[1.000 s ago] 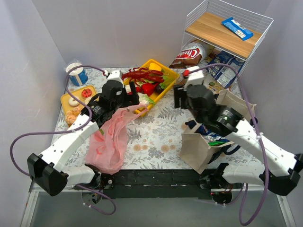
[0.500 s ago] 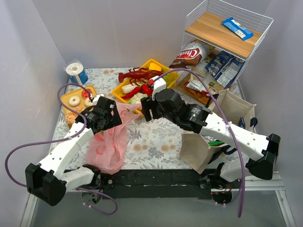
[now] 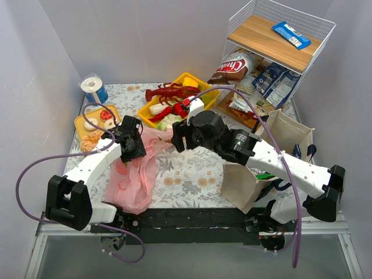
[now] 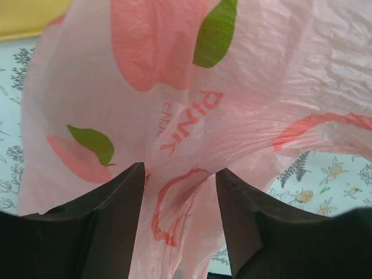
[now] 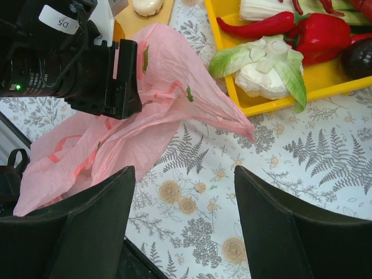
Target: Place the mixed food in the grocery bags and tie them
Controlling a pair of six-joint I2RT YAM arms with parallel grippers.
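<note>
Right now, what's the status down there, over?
Left pincer open, astride pink bag. Right pincer open, empty, above table by bag's tip. Yellow tray close beside.

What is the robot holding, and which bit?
The right gripper is open and empty. The left gripper has a fold of the pink bag between its fingers; a firm pinch cannot be told.

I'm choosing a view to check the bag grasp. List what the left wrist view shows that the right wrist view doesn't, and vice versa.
Left wrist only: red lettering on the pink bag, and film filling the gap in the left gripper. Right wrist only: pepper, chili and cabbage in the tray, plus the bag's pointed end. Both: the bag, the left gripper, the tablecloth.
</note>
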